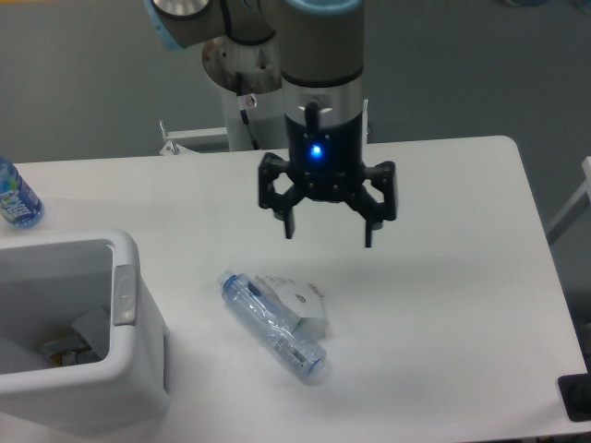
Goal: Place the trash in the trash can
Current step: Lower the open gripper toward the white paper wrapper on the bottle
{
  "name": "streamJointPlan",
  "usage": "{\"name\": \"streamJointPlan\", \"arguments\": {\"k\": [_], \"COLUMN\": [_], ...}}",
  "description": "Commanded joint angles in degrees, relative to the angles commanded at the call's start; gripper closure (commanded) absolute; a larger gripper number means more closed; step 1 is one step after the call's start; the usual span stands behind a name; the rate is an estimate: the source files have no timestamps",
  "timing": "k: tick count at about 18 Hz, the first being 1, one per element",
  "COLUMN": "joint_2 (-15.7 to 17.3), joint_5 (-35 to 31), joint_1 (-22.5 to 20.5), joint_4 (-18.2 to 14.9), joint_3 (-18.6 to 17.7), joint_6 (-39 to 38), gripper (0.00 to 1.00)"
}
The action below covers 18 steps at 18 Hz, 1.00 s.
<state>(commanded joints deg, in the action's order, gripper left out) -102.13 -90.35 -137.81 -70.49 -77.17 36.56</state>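
White bin (pixel 138 369), bluish clear bottle (pixel 272 325).

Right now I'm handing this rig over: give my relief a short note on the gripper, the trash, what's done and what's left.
Gripper: open, empty, hanging above the table, up and right of the trash.
Bottle: lying on the table, right of the bin.
Carton: on the table, against the bottle's far side.
Done: neither piece is in the bin; something already lies inside it, too dim to identify.
Left: pick up the bottle and the carton and drop each in the bin.
The blue bottle at the left edge appears to be separate.
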Motion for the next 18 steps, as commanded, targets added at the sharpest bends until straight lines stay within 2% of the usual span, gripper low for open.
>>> {"name": "streamJointPlan", "arguments": {"k": [5, 8, 10, 12, 14, 16, 18], "joint_2": [-1.7, -2.3, -3.1, -3.8, -5.2, -6.6, -11.0], "joint_5": [-3.8, -3.4, -3.6, -3.4, -3.4, -3.2, -3.1], "joint_1": [0.2, 0.4, 0.4, 1.1, 2.3, 3.2, 4.9], "joint_4": [0.2, 0.1, 1.0, 4.5, 7.6, 8.1, 8.2], "joint_3": [-0.6, -2.8, -4.2, -6.3, -8.4, -9.1, -9.1], "joint_6": [-0.8, -1.8, -9.1, -16.8, -19.8, -21.3, -27.6], "gripper": [0.0, 0.0, 0.0, 0.0, 0.0, 0.0, 0.0]}}
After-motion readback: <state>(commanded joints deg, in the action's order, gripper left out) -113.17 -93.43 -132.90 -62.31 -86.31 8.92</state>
